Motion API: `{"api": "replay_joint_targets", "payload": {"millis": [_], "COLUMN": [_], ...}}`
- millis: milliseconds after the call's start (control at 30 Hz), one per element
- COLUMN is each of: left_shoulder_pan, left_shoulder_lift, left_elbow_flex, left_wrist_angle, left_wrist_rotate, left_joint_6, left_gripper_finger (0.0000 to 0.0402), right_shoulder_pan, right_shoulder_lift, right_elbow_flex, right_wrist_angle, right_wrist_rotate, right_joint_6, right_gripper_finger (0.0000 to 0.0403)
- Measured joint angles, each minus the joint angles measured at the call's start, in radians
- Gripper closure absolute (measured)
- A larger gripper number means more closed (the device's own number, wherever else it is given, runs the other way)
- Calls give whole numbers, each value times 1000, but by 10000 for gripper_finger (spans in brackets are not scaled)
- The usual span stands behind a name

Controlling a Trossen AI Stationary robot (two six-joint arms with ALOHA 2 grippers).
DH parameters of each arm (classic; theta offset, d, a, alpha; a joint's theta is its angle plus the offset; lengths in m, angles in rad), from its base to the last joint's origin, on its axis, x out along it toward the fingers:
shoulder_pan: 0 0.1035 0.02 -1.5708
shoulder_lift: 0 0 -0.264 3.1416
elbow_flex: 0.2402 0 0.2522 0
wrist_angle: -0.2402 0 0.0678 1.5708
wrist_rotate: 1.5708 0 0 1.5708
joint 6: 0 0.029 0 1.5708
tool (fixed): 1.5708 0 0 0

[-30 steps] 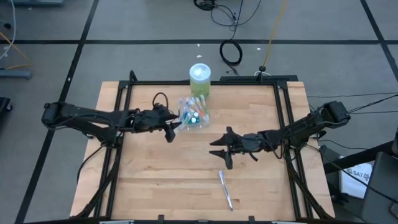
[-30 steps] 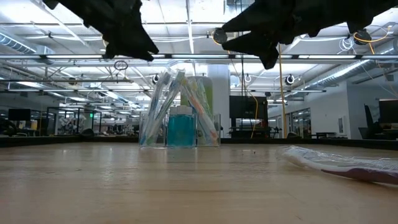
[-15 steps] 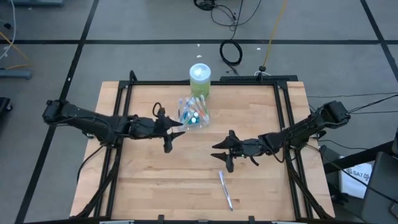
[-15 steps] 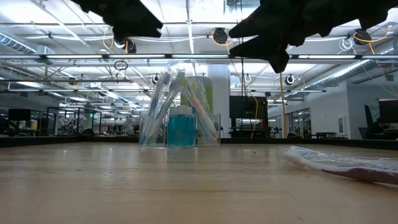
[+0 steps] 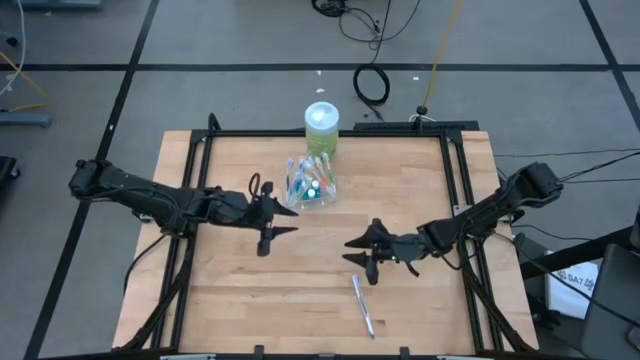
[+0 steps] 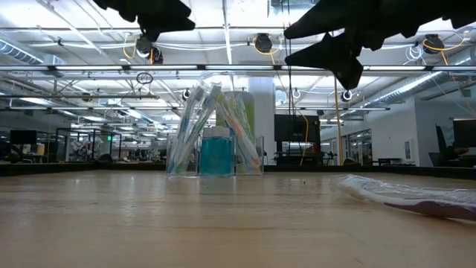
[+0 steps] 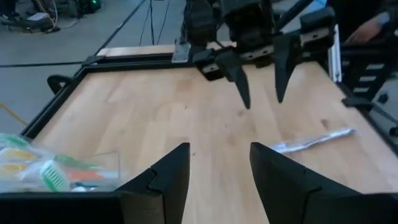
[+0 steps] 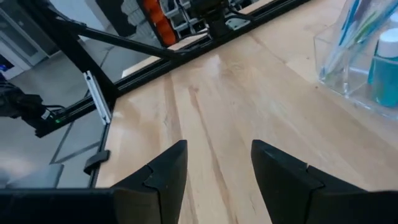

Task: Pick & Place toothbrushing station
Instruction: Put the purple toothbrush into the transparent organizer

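Clear plastic cup [image 5: 312, 186] with toothbrushes [image 6: 195, 123] and white-capped teal bottles stands upright on the table [image 5: 230, 290], at about 12 o'clock from table centre, just in front of the green container [image 5: 322, 130]. One loose wrapped toothbrush [image 5: 363, 305] lies flat toward 5 o'clock, well apart from the cup.

Left end effector [image 5: 270, 222] hovers off the table at 8 o'clock of the cup, fingers spread, nothing between them. Right end effector [image 5: 363, 252] hovers at about 5 o'clock of the cup, between the cup and the loose brush, jaws apart and empty too; it also shows from the left wrist view [image 7: 261, 71].

Handling, judged: the cup looks light, thin-walled, smooth, so probably slippery and easy to tip or slide if nudged. Contents lean loosely against the rim and will likely rattle or spill on a tilt. Best hold: across the cup's walls low to mid height, kept upright, gentle squeeze since the clear plastic may flex. The loose brush is slim and in a crinkly wrapper; pinch it mid-length, across its narrow width.
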Motion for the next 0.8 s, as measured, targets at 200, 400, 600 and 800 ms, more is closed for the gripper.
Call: {"api": "replay_joint_targets", "payload": {"millis": [200,400,600,800], "left_shoulder_pan": [1,5,28,60], "left_shoulder_lift": [0,0,0,0], "left_elbow_flex": [0,0,0,0], "left_wrist_angle": [-69,-111,-110,-115], "left_wrist_rotate": [-1,-2,-2,-3], "left_joint_6": [35,63,52,48], "left_gripper_finger": [227,227,227,227], "right_shoulder_pan": [21,32,31,35], "right_shoulder_lift": [17,39,46,126], "right_elbow_flex": [3,126,332,421], "right_wrist_angle": [6,-107,-482,-677], "right_wrist_rotate": [-5,-97,-106,-252], "right_joint_6": [88,38,25,274], "right_gripper_finger": [232,232,232,232]}}
